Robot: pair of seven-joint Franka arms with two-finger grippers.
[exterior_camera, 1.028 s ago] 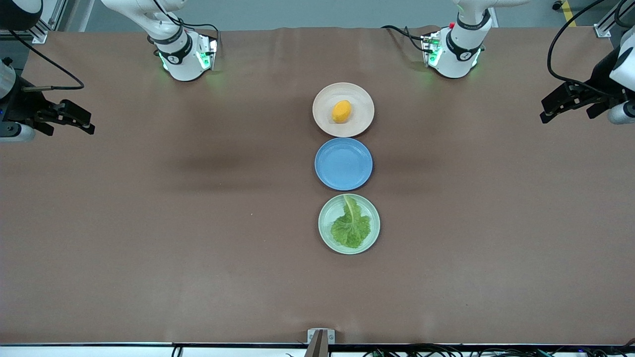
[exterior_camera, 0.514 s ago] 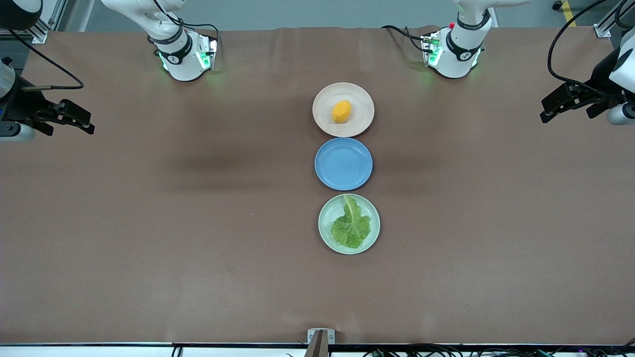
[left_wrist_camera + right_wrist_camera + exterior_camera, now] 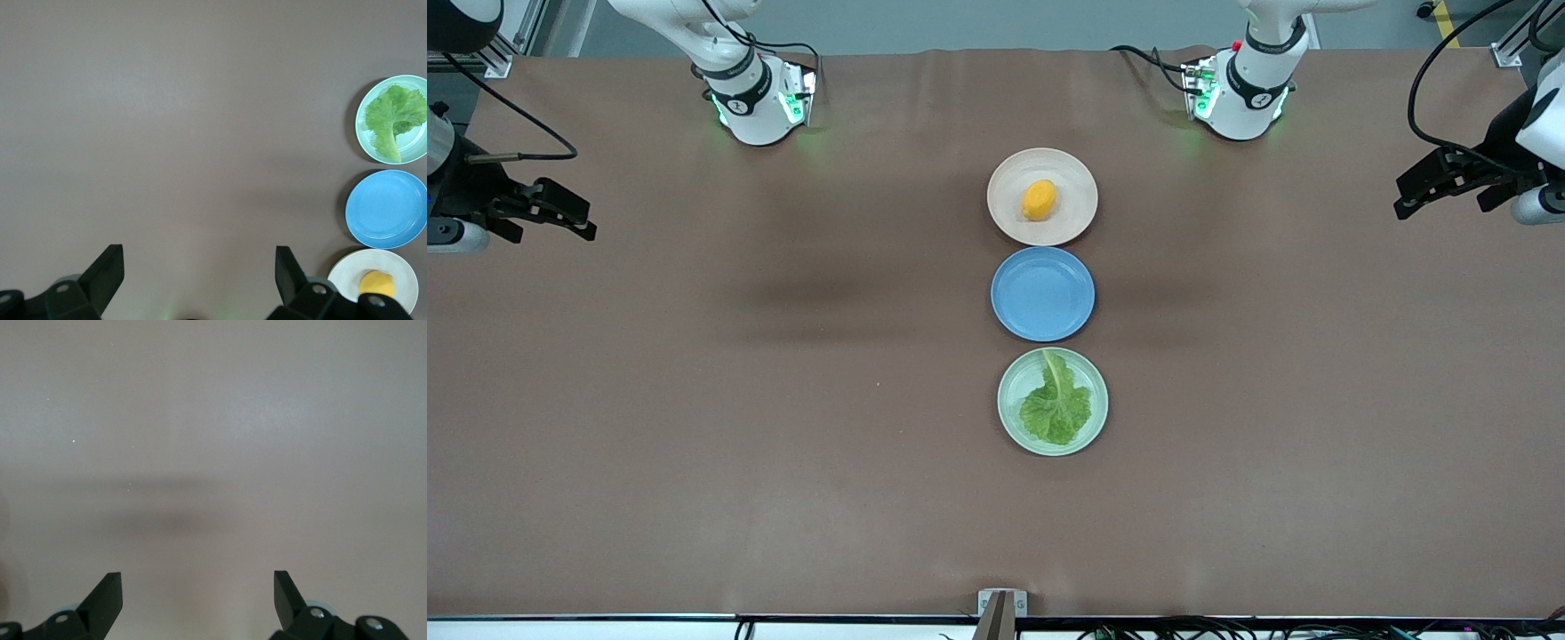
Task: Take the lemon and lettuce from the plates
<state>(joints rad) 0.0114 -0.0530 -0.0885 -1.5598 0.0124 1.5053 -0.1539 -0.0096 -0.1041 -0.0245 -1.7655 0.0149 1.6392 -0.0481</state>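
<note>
The orange-yellow lemon [image 3: 1039,199] lies on the beige-pink plate [image 3: 1073,176], farthest from the front camera; it also shows in the left wrist view [image 3: 377,283]. The green lettuce [image 3: 1056,405] lies flat on the mint green plate [image 3: 1009,391], nearest the front camera; it shows in the left wrist view too [image 3: 395,117]. My left gripper [image 3: 1412,197] is open and empty, up over the left arm's end of the table. My right gripper [image 3: 578,220] is open and empty, up over the right arm's end. Both arms wait away from the plates.
An empty blue plate [image 3: 1043,293] sits between the two other plates, in one row at the table's middle. The brown table cover [image 3: 783,400] stretches bare on both sides. A small bracket [image 3: 1001,603] stands at the table's near edge.
</note>
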